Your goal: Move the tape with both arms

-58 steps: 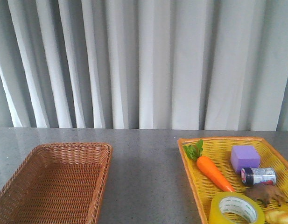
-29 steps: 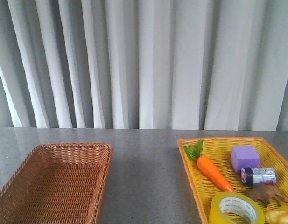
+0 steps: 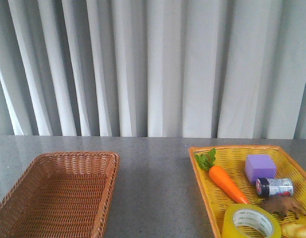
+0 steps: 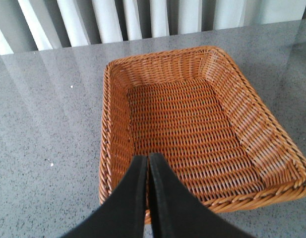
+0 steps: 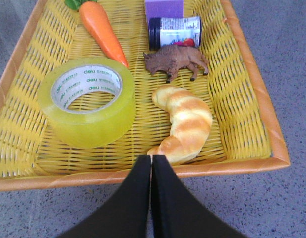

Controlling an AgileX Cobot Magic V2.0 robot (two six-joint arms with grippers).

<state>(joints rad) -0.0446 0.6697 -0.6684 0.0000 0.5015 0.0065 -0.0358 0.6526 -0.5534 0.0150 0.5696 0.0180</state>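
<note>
Beyond the right gripper (image 5: 151, 157), whose fingers are pressing together, the tape (image 5: 87, 100) is lying flat in the yellow tray (image 5: 242, 84), well apart from them. Over the brown basket (image 4: 252, 134), the left gripper (image 4: 148, 157) is hanging with its fingers together too.

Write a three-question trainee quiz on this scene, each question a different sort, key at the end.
1. True or false: the tape lies in the brown basket.
2. Which lies touching or nearly touching the tape? A) carrot B) purple block C) jar
3. Fill in: the fingers of the right gripper are ____.

Key: 1. False; it lies in the yellow basket. 2. A. 3. Shut.
</note>
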